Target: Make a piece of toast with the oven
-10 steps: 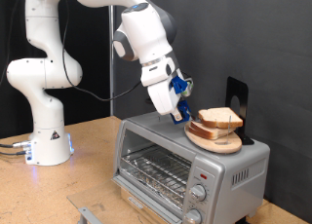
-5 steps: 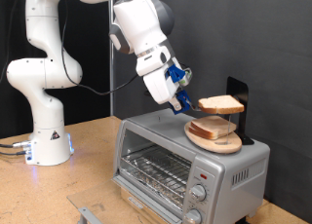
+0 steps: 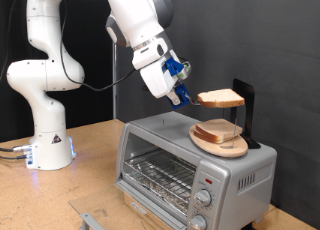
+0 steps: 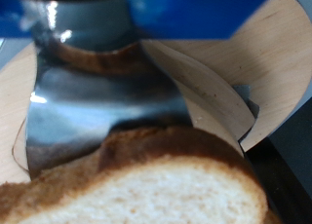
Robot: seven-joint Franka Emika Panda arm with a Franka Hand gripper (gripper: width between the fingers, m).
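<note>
In the exterior view, the gripper is raised above the oven, over the left part of its roof, with its blue fingers clamped on a metal tool that holds one toast. That slice is held nearly flat in the air, clear of everything beneath it. Directly under it, on the right part of the oven roof, a round wooden plate carries a stack of further bread slices. A black upright stand rises just behind the plate, at the right rear of the oven roof. The oven door is open, hanging down at the front, and the wire rack inside shows bare. Two knobs and a red light sit on the panel at the right of the oven front. The oven rests on a wooden table, and the arm's white base stands on that table to the left of the oven. In the wrist view, the held toast fills the near part of the frame, its tan crust arching over the pale crumb. The metal tool lies against the slice. Past it, the wooden plate and one slice resting on it are visible.
</note>
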